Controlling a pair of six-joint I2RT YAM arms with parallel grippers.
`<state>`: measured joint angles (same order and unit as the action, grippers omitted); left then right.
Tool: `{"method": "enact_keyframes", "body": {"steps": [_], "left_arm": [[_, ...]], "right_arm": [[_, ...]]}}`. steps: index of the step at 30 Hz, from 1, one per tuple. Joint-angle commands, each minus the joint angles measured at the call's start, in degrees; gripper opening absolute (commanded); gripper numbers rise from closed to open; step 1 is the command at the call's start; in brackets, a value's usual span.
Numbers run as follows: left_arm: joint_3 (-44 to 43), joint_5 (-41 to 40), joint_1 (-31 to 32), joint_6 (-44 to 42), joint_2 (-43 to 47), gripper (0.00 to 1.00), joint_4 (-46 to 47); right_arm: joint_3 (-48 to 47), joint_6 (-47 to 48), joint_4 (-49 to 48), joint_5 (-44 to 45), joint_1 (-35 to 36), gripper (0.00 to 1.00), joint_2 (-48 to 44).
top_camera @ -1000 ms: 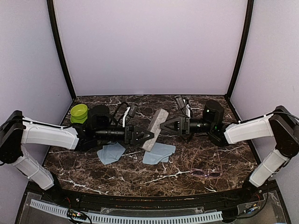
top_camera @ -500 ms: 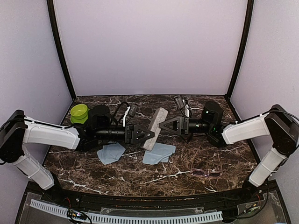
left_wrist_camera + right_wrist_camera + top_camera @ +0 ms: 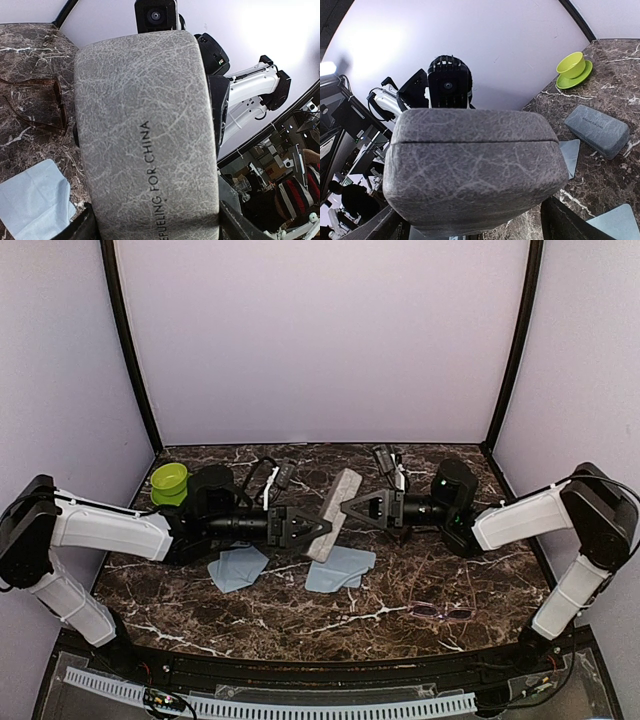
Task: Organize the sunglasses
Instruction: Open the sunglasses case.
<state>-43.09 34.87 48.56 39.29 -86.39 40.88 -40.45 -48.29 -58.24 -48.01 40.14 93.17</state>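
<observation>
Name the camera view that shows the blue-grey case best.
Right wrist: the blue-grey case lies closed and whole on the table, near the green cup. Neither the top external nor the left wrist view shows it.

Grey case [image 3: 334, 502], pale crackle veins and black lettering, over a dark brown table [image 3: 300, 615] marbled white, light blue cloths [image 3: 340, 568] below it, lime-green cup [image 3: 169, 481] to its left, brown sunglasses [image 3: 441, 612] lower right.

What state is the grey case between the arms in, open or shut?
Shut. In the right wrist view the grey case shows its lid seam as a thin closed line, no gap.
</observation>
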Motion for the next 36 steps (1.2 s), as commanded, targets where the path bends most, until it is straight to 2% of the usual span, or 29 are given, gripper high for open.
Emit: {"method": "enact_keyframes", "body": {"steps": [1, 8, 14, 17, 29, 33, 36], "left_arm": [[0.26, 1.86, 0.14, 0.56, -0.27, 0.0, 4.96], [0.05, 2.6, 0.14, 1.16, -1.27, 0.0, 5.67], [0.22, 2.4, 0.14, 1.47, -1.46, 0.0, 5.95], [0.29, 1.96, 0.14, 1.5, -1.06, 0.0, 6.05], [0.53, 1.26, 0.14, 2.05, -0.97, 0.0, 6.26], [0.79, 1.08, 0.14, 1.95, -0.75, 0.0, 6.3], [1.05, 0.99, 0.14, 2.02, -0.75, 0.0, 6.38]], "right_arm": [[0.07, -2.26, -6.0, -0.71, 0.38, 0.9, 1.85], [0.13, -2.9, -7.44, -1.36, 0.47, 0.86, 2.2], [0.54, -3.04, -8.49, -1.63, 0.47, 0.74, 2.2], [0.71, -2.78, -8.53, -2.04, 0.45, 0.71, 2.11], [0.35, -2.64, -8.86, -3.36, 0.4, 0.82, 1.76], [0.54, -2.86, -9.42, -3.73, 0.38, 0.82, 1.95], [0.54, -3.02, -9.66, -3.67, 0.38, 0.78, 2.23]]}}
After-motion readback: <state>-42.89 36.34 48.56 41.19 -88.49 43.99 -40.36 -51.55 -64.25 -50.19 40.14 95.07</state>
